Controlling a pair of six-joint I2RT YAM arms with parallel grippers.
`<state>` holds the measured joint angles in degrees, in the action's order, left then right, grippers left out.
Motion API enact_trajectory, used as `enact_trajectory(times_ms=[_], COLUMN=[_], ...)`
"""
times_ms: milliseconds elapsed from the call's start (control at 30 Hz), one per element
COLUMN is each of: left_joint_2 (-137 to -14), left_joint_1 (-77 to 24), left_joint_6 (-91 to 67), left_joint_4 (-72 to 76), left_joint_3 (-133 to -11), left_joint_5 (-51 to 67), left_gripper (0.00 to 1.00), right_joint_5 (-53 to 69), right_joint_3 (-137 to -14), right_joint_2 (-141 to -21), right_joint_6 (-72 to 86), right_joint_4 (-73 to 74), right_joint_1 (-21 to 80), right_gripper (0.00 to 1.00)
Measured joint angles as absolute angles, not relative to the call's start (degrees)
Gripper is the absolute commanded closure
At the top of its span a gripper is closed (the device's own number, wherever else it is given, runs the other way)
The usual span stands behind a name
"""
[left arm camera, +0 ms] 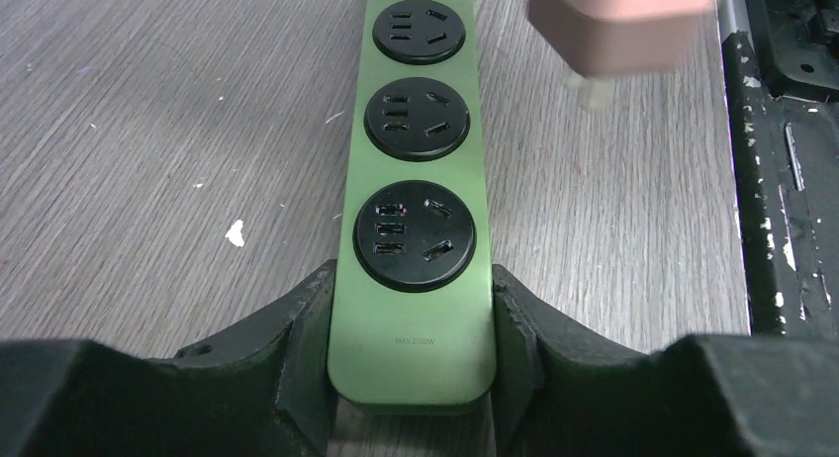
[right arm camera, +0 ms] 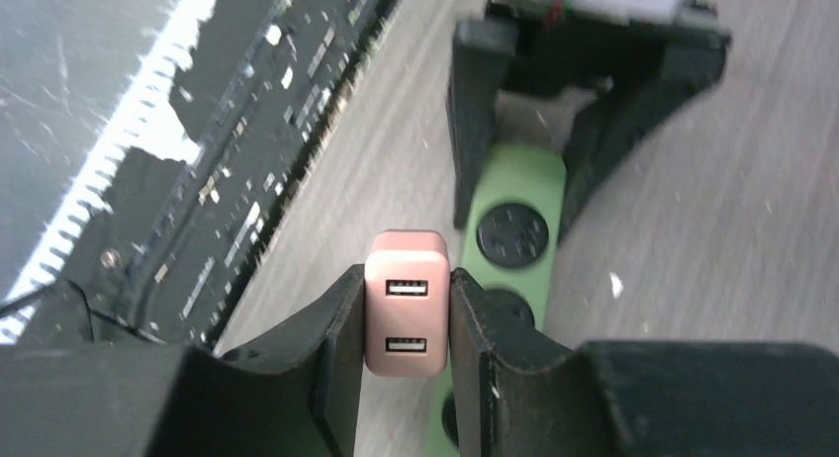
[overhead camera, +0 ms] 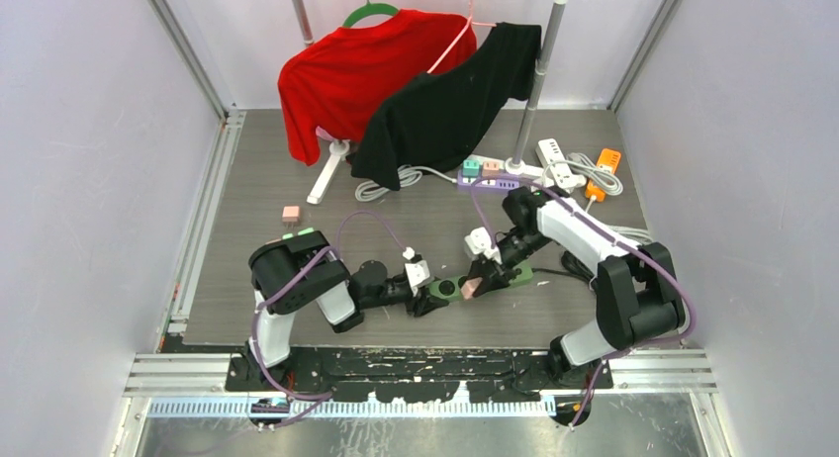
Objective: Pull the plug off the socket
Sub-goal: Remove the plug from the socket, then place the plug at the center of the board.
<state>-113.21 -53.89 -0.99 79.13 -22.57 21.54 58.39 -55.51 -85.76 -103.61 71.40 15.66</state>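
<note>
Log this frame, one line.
left gripper: shut on green power strip | right gripper: shut on pink plug | prongs: clear of sockets | state: unplugged

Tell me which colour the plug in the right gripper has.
The plug is dusty pink, clamped in the right gripper; the right wrist view shows it best.

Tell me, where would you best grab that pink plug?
Its two flat long sides, coming from the USB-port end, opposite the prongs. The pink plug is a boxy block with parallel faces; the right claw pinches it exactly so.
</note>
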Motion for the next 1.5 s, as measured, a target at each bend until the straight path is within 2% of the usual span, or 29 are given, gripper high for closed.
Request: enact_trajectory(times_ms=[100,167,200,233,267,300,333,433,567,667,833,1033,1133,1267,1500], left_joint_2=[-113.21,-113.21,-113.21,-113.21,-113.21,-113.21,-113.21,-111.96,-103.94,-90.26,-71.22,-58.83,-57.6,-59.27,-68.58], left_joint_1=[-53.87,-53.87,-53.87,-53.87,-53.87,-53.87,-53.89,-53.67,-53.32,-53.15,-53.12,-53.12,-53.1,-53.1,-53.1], left_joint_6=[-1.02,-1.02,-1.02,-1.04,-1.06,-1.13,-1.32,-3.33,-7.84,-10.57,-14.92,-21.98,-25.36,-28.4,-30.37], left_joint_4=[79.11,79.11,79.11,79.11,79.11,79.15,79.24,79.9,74.08,58.94,30.52,9.65,3.4,-1.85,-6.0], left_joint_3=[-22.59,-22.59,-22.57,-22.59,-22.59,-22.57,-22.52,-21.02,-17.89,-19.94,-31.14,-34.41,-35.81,-39.92,-50.96], left_joint_5=[21.52,21.5,21.5,21.47,21.45,21.43,21.19,17.72,13.23,10.96,6.63,2.46,1.96,2.0,1.69], left_gripper=[1.0,0.99,0.88,0.65,0.46,0.32,0.2,0.01,0.0,0.0,0.0,0.0,0.01,0.07,0.1], right_joint_5=[60.86,62.15,62.54,63.29,64.1,64.82,65.87,67.99,69.04,68.18,64.14,63.55,64.2,65.73,66.39], right_joint_3=[-55.59,-56.53,-57.17,-58.19,-59.33,-60.2,-61.08,-62.41,-62.5,-61.93,-58.96,-57.82,-57.58,-57.58,-57.58], right_joint_2=[-85.27,-84.99,-84.99,-84.99,-84.99,-84.99,-84.99,-84.82,-84.47,-83.83,-81.34,-81.01,-81.32,-83.61,-86.78], right_joint_6=[-99.13,-95.11,-93.93,-92.66,-91.7,-90.94,-89.73,-83.44,-65.76,-47.94,-19.57,2.2,9.28,15.35,18.85], right_joint_4=[70.02,69.43,69.47,69.8,70.26,70.63,70.96,70.46,63.4,52.21,34.74,22.65,19.4,17.39,17.85], right_joint_1=[20.16,19.7,18.83,17.3,15.49,13.98,12.19,8.62,8.21,8.32,8.16,7.79,7.75,7.75,7.9], right_gripper=[0.99,0.99,0.99,0.99,0.99,0.99,0.99,0.99,0.99,0.99,0.98,0.98,0.98,0.98,0.98])
